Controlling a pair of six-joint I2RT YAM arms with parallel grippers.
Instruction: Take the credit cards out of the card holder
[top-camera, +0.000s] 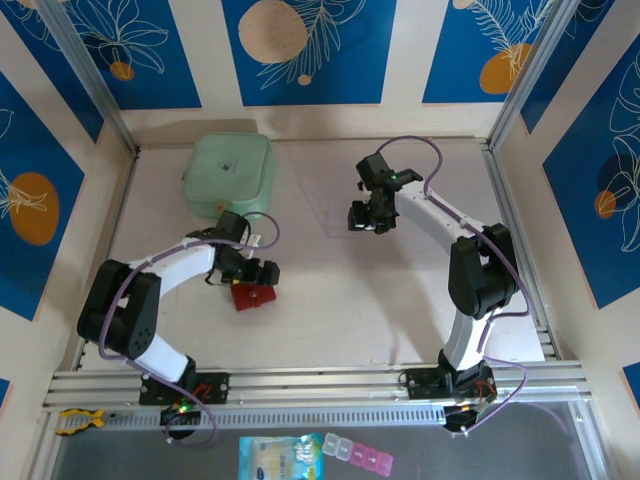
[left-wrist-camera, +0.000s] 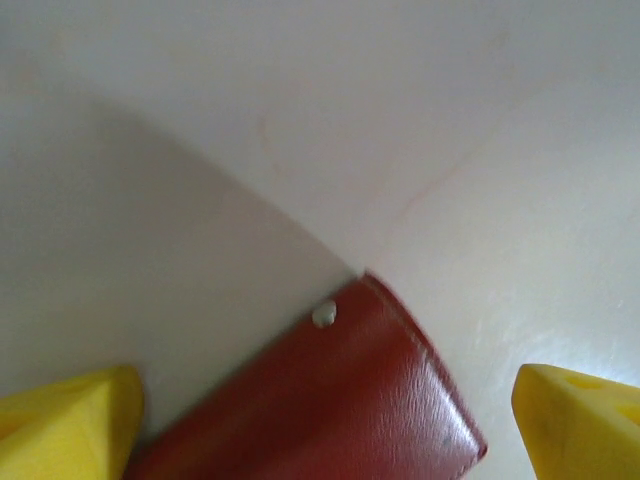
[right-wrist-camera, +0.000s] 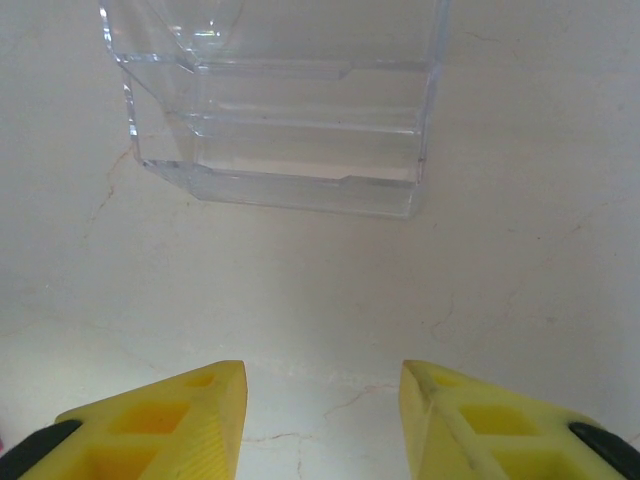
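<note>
- Left pincer (left-wrist-camera: 328, 400) wide open, gripping nothing; its tips straddle the card holder (top-camera: 252, 296) (folded shut), which lies flat on the table (top-camera: 340, 300).
- Right pincer (right-wrist-camera: 322, 400) open, empty, well right of the card holder, facing a clear plastic piece (right-wrist-camera: 290, 120).
- Mint-green case (top-camera: 230, 172) sits beyond the card holder.

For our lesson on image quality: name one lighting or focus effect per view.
Left wrist: a broad soft shadow darkens the table beside the card holder. Right wrist: glints edge the clear plastic piece. Top external: even light, sharp.
</note>
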